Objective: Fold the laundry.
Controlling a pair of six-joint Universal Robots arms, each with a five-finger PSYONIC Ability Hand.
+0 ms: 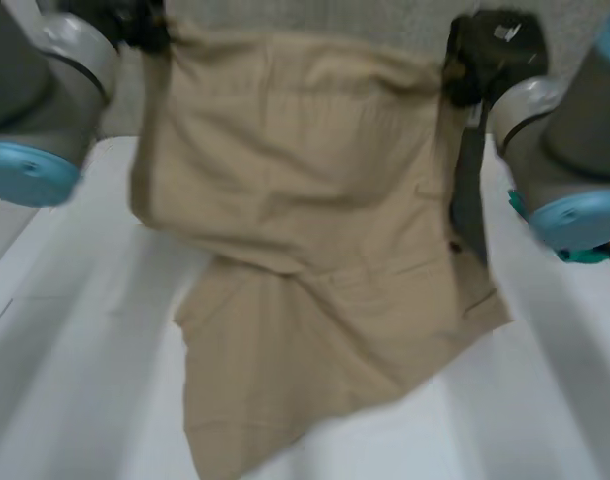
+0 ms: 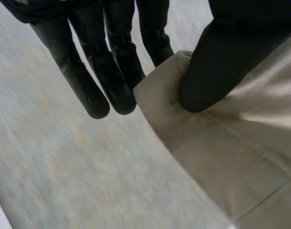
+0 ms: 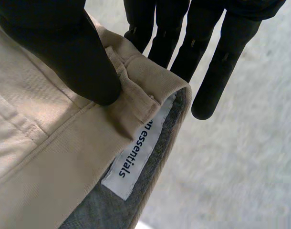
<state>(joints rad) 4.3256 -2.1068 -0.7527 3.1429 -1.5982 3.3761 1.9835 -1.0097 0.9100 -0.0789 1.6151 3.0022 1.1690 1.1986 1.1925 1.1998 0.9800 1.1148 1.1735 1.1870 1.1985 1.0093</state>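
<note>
- The tan garment hangs in the air, stretched by its top edge between the two hands. Its lower part trails onto the white table.
- Its top edge runs side to side from one hand to the other, and its length drops away below them towards the robot. Neither hand is nearer, as each has one top corner.
- The left hand grasps its corner, with the cloth pinched between the thumb and straight fingers.
- The right hand grasps the other corner the same way, thumb pressed on the waistband.
- Laying the garment flat probably depends on the top edge staying level while the hanging part goes down first.
- The head view gives the whole drape and a crooked lower edge. The right wrist view adds a white label and grey lining inside the waistband. The left wrist view shows a plain stitched corner.
</note>
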